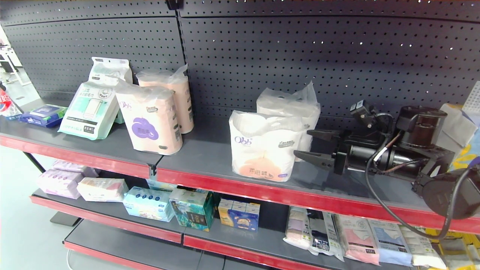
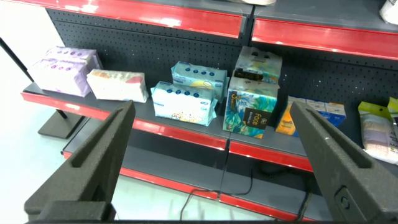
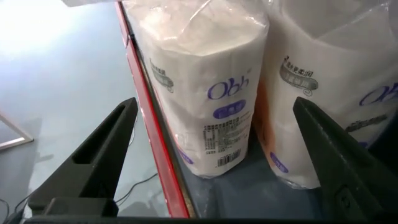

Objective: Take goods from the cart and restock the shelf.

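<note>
Toilet paper pack [image 1: 264, 148] stands upright at the front of the top shelf [image 1: 210, 150]. The right gripper [image 1: 303, 143] sits just beside it, at its 3 o'clock, wide open and empty. The left gripper [image 2: 211, 107], open too, is low down, so the right arm is nearer.

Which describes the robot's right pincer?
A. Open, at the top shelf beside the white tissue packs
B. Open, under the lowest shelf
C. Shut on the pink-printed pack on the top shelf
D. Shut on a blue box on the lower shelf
A: the right pincer is at the top shelf, its jaws spread apart, right next to the white tissue packs.
</note>
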Tool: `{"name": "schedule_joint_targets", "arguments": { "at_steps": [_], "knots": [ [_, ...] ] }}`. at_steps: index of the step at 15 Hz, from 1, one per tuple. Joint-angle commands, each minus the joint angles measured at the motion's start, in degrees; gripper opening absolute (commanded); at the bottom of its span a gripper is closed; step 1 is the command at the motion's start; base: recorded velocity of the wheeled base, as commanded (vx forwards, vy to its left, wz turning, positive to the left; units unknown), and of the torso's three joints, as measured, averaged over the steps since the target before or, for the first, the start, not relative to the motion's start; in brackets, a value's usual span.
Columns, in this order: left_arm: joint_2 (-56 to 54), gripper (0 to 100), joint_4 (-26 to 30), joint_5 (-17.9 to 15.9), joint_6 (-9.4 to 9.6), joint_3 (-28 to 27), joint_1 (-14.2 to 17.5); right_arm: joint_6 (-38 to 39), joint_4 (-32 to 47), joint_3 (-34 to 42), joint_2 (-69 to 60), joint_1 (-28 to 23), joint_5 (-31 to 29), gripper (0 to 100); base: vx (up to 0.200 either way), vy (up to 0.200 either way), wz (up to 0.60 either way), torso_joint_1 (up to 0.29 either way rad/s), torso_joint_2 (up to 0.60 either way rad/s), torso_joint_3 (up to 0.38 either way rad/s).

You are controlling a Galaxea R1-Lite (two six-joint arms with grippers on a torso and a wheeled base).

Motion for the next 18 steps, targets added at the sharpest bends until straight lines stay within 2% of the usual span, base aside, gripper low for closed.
{"name": "schedule_joint_targets", "arguments": {
  "at_steps": [1, 18],
  "knots": [
    [0.1, 100, 0.0, 0.0, 0.00, 0.0, 0.0, 0.0, 0.0, -0.4, 1.3, 0.2, 0.0, 100, 0.000, 0.000, 0.00, 0.000, 0.00, 0.000],
    [0.1, 100, 0.0, 0.0, 0.00, 0.0, 0.0, 0.2, 0.0, -3.0, 3.2, 3.1, -1.7, 100, 0.000, 0.000, 0.00, 0.000, 0.00, 0.000]
  ]
}}
